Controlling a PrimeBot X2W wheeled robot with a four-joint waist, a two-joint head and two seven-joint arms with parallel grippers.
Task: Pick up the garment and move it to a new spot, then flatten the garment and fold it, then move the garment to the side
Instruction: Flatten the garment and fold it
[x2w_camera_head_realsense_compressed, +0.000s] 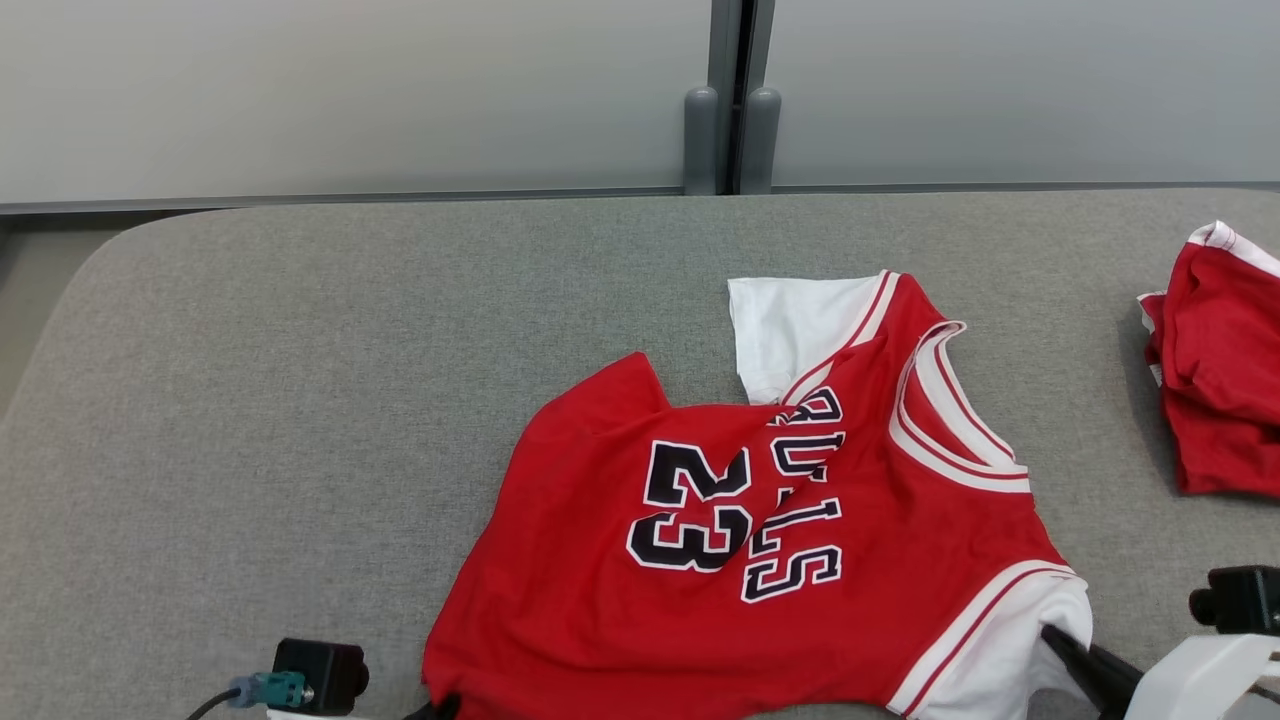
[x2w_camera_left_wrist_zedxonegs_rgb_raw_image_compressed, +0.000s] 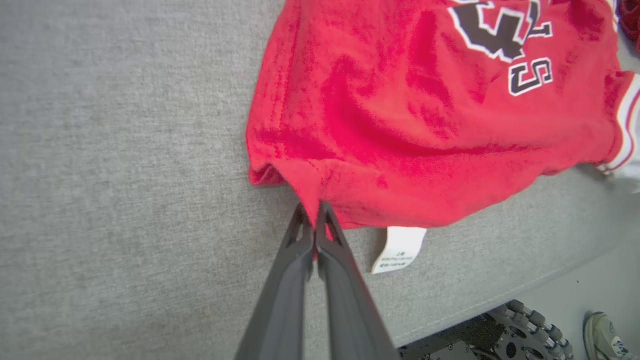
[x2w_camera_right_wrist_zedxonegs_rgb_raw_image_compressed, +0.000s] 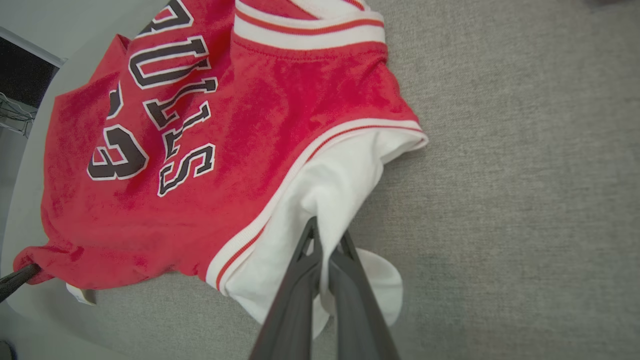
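The garment (x2w_camera_head_realsense_compressed: 800, 540) is a red jersey with white sleeves, black lettering and the number 23, lying rumpled on the grey padded table (x2w_camera_head_realsense_compressed: 300, 400). In the left wrist view my left gripper (x2w_camera_left_wrist_zedxonegs_rgb_raw_image_compressed: 314, 212) is shut on the garment's red hem corner (x2w_camera_left_wrist_zedxonegs_rgb_raw_image_compressed: 310, 190), with a white care tag (x2w_camera_left_wrist_zedxonegs_rgb_raw_image_compressed: 400, 248) hanging beside it. In the right wrist view my right gripper (x2w_camera_right_wrist_zedxonegs_rgb_raw_image_compressed: 326, 235) is shut on the white sleeve (x2w_camera_right_wrist_zedxonegs_rgb_raw_image_compressed: 330, 195). From the head camera, the right gripper (x2w_camera_head_realsense_compressed: 1055, 637) pinches that sleeve at the lower right, and the left fingertips (x2w_camera_head_realsense_compressed: 440, 708) barely show at the bottom edge.
A second red garment (x2w_camera_head_realsense_compressed: 1220, 370) lies bunched at the table's right edge. The table's near edge runs just below the jersey; past it are a wheeled base (x2w_camera_left_wrist_zedxonegs_rgb_raw_image_compressed: 525, 330) and a person's shoe (x2w_camera_left_wrist_zedxonegs_rgb_raw_image_compressed: 607, 335) on the floor. A wall panel (x2w_camera_head_realsense_compressed: 400, 90) stands behind.
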